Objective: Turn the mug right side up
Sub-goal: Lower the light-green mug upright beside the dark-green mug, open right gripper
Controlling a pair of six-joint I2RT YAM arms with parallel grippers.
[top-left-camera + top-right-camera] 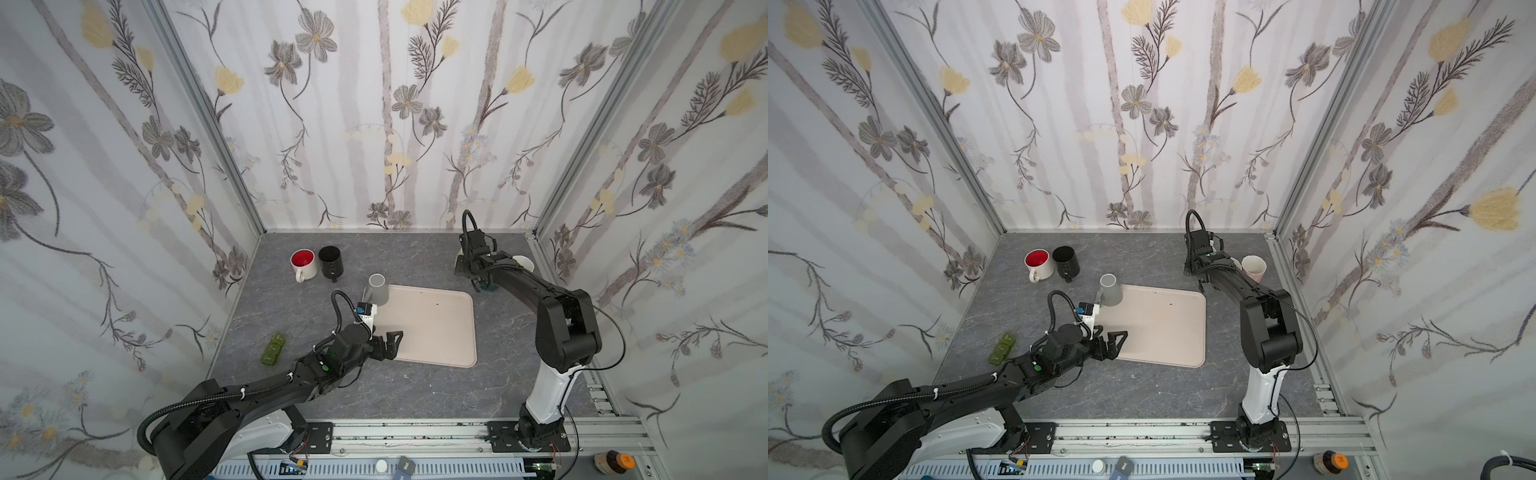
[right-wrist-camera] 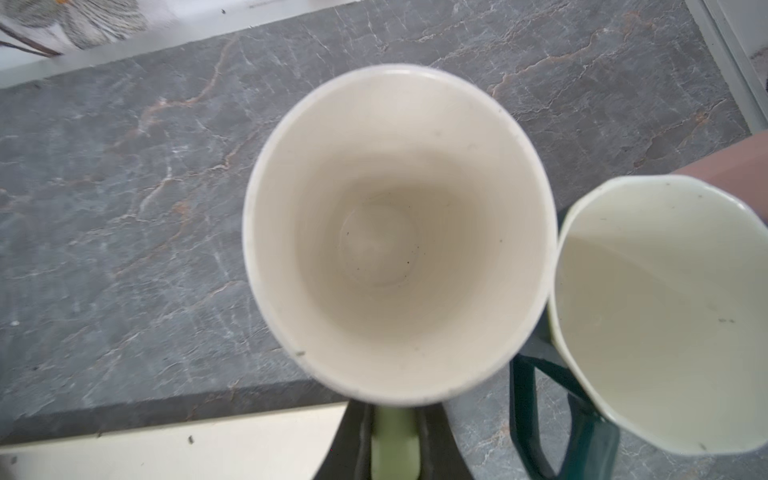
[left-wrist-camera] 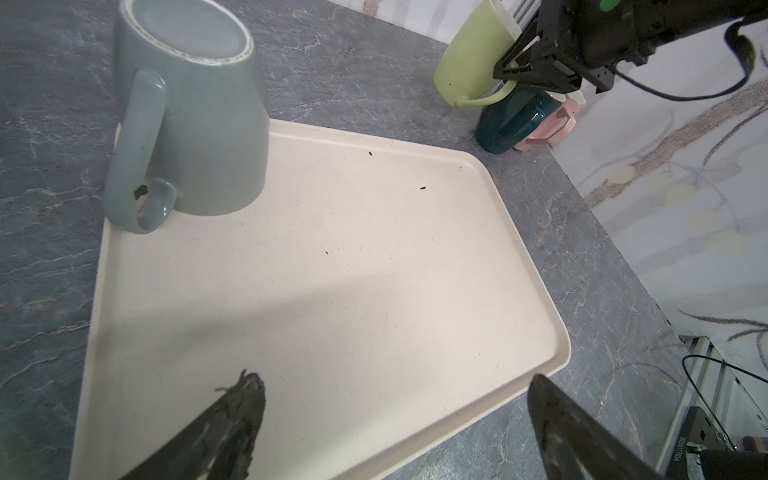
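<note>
Light green mug (image 3: 469, 54), cream inside, mouth up, tilted, at back right of table (image 3: 374, 83), just beside dark teal mug (image 3: 511, 120). Right gripper (image 2: 395, 436) clamped on its handle. Left gripper (image 3: 395, 382) spread wide over tray (image 3: 374, 291); grey mug (image 3: 199, 124) there sits upside down.

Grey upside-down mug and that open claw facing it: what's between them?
Only bare tray, with a few dark specks, lies between the grey mug and the left gripper, as the left wrist view shows.
</note>
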